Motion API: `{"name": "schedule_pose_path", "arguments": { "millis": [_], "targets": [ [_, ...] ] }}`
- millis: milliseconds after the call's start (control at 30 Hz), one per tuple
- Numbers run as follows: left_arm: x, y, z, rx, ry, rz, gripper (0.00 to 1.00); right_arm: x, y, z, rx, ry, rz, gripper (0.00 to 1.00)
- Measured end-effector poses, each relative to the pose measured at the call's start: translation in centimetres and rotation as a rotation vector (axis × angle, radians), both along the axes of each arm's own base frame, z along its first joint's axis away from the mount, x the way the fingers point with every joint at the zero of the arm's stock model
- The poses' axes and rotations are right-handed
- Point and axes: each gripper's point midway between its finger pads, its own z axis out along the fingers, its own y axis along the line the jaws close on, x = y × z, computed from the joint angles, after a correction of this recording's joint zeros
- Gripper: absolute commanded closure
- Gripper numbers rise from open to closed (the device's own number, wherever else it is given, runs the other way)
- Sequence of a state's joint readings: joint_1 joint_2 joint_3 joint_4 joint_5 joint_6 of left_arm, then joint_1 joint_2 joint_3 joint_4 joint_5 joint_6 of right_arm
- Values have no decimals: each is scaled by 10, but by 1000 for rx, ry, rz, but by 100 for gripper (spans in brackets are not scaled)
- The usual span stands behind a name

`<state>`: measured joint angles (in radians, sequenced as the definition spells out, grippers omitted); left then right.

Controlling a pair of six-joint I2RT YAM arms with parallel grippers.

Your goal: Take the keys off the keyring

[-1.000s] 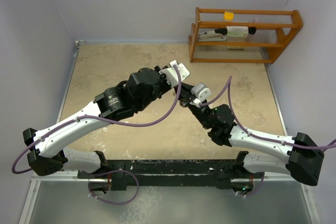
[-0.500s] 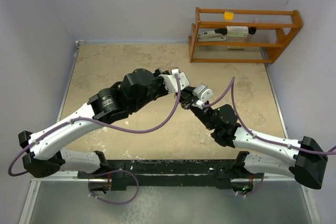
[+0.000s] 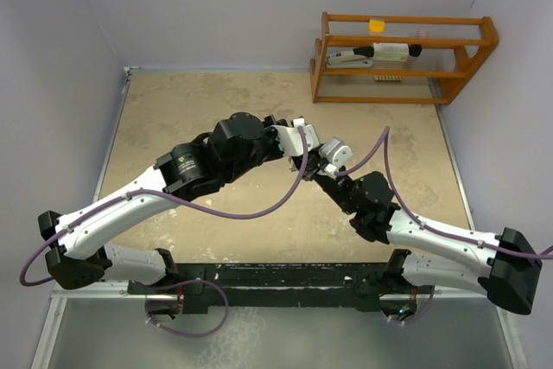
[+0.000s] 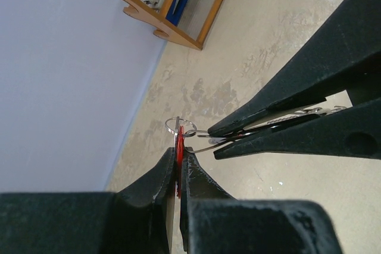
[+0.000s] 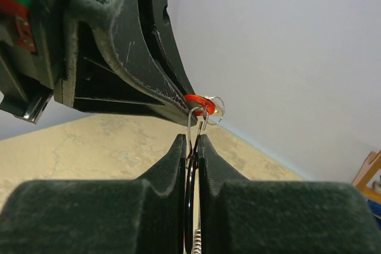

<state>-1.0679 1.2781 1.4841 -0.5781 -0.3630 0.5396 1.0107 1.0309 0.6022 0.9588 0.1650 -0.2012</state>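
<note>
In the top view, the left gripper and the right gripper are met tip to tip a little right of the frame centre, above the table. The keys are too small to be made out here. A wooden rack is seen at the upper right.

In the left wrist view, the left gripper rises from the bottom edge, and its jaws are pressed on the red-headed key. The keyring is seen just above the tips, left of centre. From the right, the right gripper is clamped on a silver key.

In the right wrist view, the right gripper is closed on silver metal at bottom centre. The red-headed key and the keyring are found just above it, at the tip of the left gripper.
</note>
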Motion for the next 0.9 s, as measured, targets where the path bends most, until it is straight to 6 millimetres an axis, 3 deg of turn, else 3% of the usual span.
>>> {"name": "schedule_pose_path", "arguments": {
  "millis": [600,900],
  "targets": [
    [0,-6,-6,21,14,-23,100,2,-2,-6,-26,15,-5,100],
    [-3,-2,-6,62,7,-63,100,-10,1,-7,-79,48,62,100]
  ]
}}
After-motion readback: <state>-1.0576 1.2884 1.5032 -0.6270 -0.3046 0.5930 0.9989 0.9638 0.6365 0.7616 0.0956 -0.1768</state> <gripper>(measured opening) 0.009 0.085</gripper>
